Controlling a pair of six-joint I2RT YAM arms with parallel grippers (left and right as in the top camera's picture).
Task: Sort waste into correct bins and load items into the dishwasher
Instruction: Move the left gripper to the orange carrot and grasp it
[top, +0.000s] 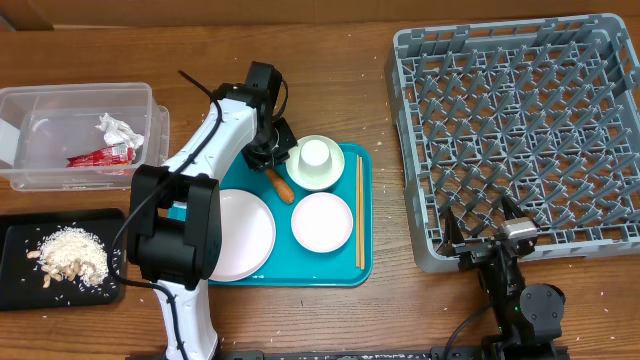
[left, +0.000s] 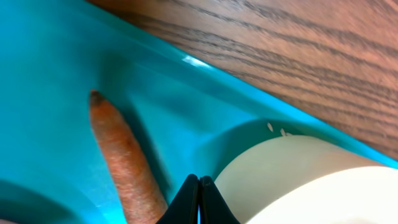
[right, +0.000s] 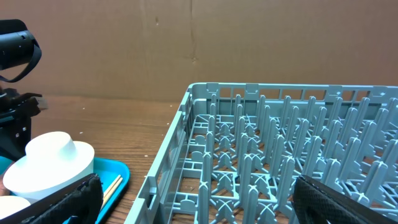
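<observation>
The orange-brown sausage (top: 280, 185) (left: 124, 162) lies on the teal tray (top: 340, 270) between two white bowls. My left gripper (top: 266, 157) (left: 199, 186) is shut and empty, with its tips low over the tray, just right of the sausage and beside a bowl (left: 280, 174). That bowl (top: 316, 165) has the small cup (top: 316, 153) (right: 53, 165) upside down in it. The second bowl (top: 322, 222), the plate (top: 240, 235) and the chopsticks (top: 360, 210) (right: 112, 185) also rest on the tray. My right gripper (top: 483, 222) (right: 196, 199) stands open at the grey dish rack's (top: 520, 130) (right: 280, 155) near edge.
At the left, a clear tub (top: 80, 90) holds the red wrapper (top: 100, 155) and the paper wad (top: 118, 128). In front of it, a black tray (top: 15, 240) carries a heap of rice scraps (top: 70, 255). Brown cardboard walls off the back.
</observation>
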